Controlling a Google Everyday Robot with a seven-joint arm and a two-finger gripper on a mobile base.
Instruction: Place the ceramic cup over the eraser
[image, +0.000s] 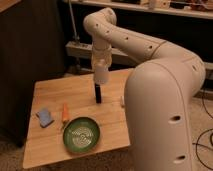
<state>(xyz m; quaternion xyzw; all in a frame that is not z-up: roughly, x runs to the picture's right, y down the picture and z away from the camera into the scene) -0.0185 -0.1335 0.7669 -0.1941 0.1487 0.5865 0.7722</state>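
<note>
The eraser (98, 93), a slim black block, stands upright near the middle of the wooden table (55, 145). My gripper (101, 76) hangs straight down from the white arm, right above the eraser. At its lower end is a small white tapered shape, its closed fingers (101, 77). The gripper's lower edge sits at the eraser's top. Whether the two touch does not show.
A green plate (81, 133) lies at the table's front. An orange stick (65, 113) and a blue pad (44, 117) lie to the left. A white-and-beige piece (122, 100) peeks out beside my bulky arm (160, 100), which hides the table's right side. Dark shelving stands behind.
</note>
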